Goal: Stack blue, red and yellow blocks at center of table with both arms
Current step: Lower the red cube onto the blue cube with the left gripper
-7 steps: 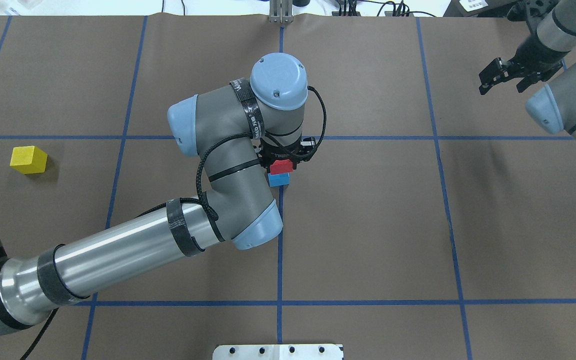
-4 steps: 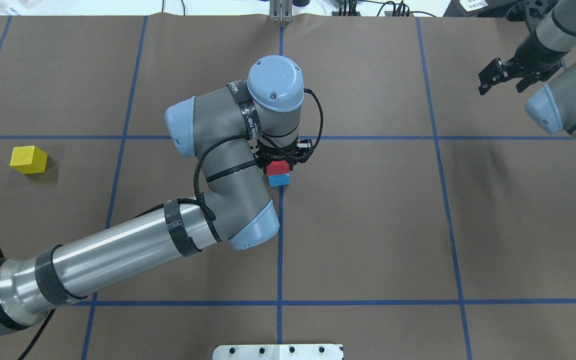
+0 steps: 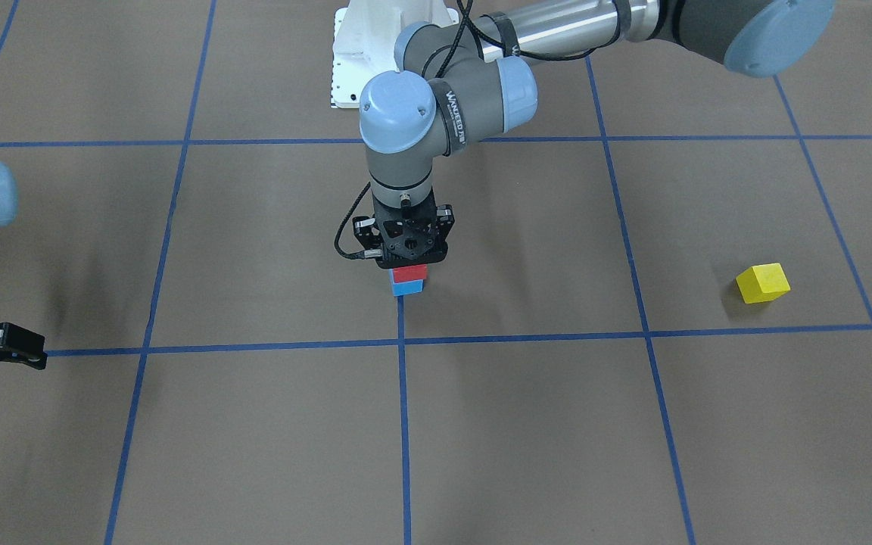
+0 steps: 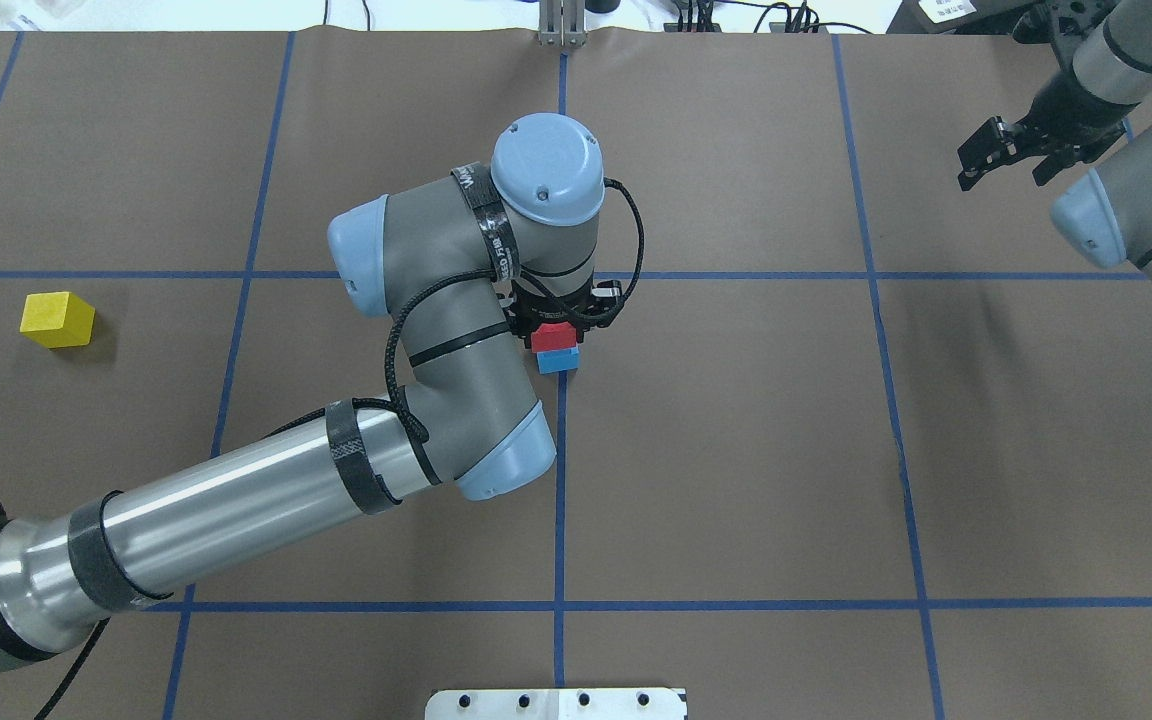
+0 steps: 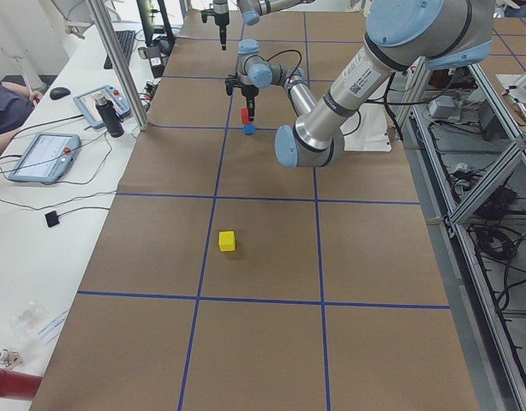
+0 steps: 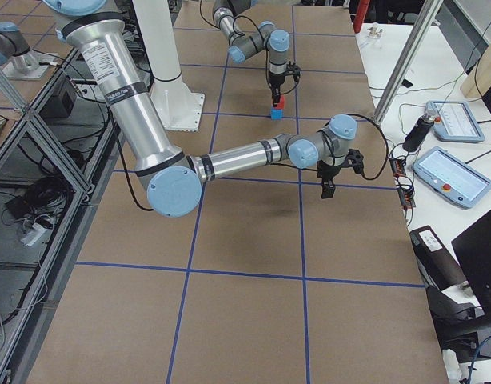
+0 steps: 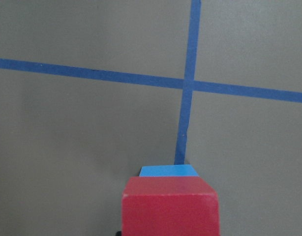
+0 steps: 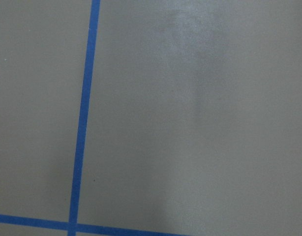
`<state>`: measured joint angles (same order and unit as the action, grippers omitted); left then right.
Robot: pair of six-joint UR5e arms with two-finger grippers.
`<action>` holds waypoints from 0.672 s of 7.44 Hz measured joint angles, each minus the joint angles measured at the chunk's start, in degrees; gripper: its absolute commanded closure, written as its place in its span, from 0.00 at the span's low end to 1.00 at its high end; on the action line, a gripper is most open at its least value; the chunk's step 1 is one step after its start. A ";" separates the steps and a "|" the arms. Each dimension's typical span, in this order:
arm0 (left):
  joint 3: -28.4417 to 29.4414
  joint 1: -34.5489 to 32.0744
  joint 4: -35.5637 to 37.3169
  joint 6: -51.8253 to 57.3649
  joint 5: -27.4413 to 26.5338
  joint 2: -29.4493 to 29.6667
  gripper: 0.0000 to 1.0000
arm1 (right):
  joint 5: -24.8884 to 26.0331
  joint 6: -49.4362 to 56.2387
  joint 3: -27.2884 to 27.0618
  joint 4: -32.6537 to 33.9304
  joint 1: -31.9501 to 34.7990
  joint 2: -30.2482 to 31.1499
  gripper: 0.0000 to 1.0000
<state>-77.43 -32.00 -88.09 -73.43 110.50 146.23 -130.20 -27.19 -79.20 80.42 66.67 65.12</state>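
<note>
The wide brown matte table [image 4: 736, 450], squared off by thin blue tape lines [image 4: 896, 400], carries the small sky-blue cube [image 4: 558, 362] on its centre line near a crossing, with the small red cube [image 4: 553, 337] stacked on it and pinched by the left black two-finger gripper [image 3: 409, 268]. The small yellow cube [image 4: 57, 319] sits well apart on the robot's left. The right black gripper [image 4: 1003, 172] hangs spread over the far right corner. Alongside, white side benches [image 5: 40, 223] hold grey tablet pendants [image 5: 42, 156]

Table [image 4: 736, 450]: blue block [image 4: 560, 361]; yellow block [image 4: 57, 319]
</note>
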 measured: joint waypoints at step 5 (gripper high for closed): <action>-0.27 -0.01 -2.02 -1.84 0.03 -0.60 0.00 | 0.03 0.97 0.17 0.06 0.13 0.31 0.01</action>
<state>-77.70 -32.01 -90.10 -75.27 110.54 145.63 -130.17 -26.22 -79.02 80.48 66.79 65.43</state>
